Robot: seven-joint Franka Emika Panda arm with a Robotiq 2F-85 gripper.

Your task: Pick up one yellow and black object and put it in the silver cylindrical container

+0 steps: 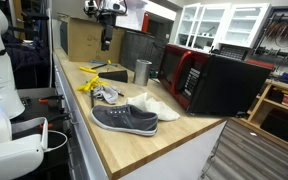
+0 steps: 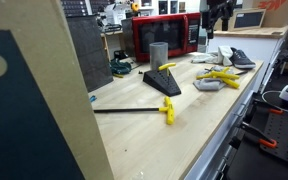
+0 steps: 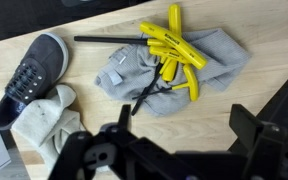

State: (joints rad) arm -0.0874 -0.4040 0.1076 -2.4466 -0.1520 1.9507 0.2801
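Several yellow and black T-handle tools (image 3: 174, 48) lie in a pile on a crumpled grey cloth (image 3: 209, 72) on the wooden counter; both exterior views show this pile (image 1: 88, 86) (image 2: 220, 77). Another such tool (image 2: 168, 110) lies apart on the counter with its long black shaft pointing away. The silver cylindrical container (image 1: 142, 71) (image 2: 159, 53) stands upright near the black and red microwave. My gripper (image 3: 181, 112) (image 1: 106, 40) hangs open well above the cloth, with nothing between its fingers (image 3: 246, 122).
A grey shoe (image 3: 29, 72) (image 1: 124, 120) and a white sock (image 3: 44, 122) lie beside the cloth. The black and red microwave (image 1: 212, 82) stands at the back. A black wedge (image 2: 162, 80) sits near the container, with a yellow tool on it (image 1: 122, 76). The counter edge (image 1: 79, 130) is close.
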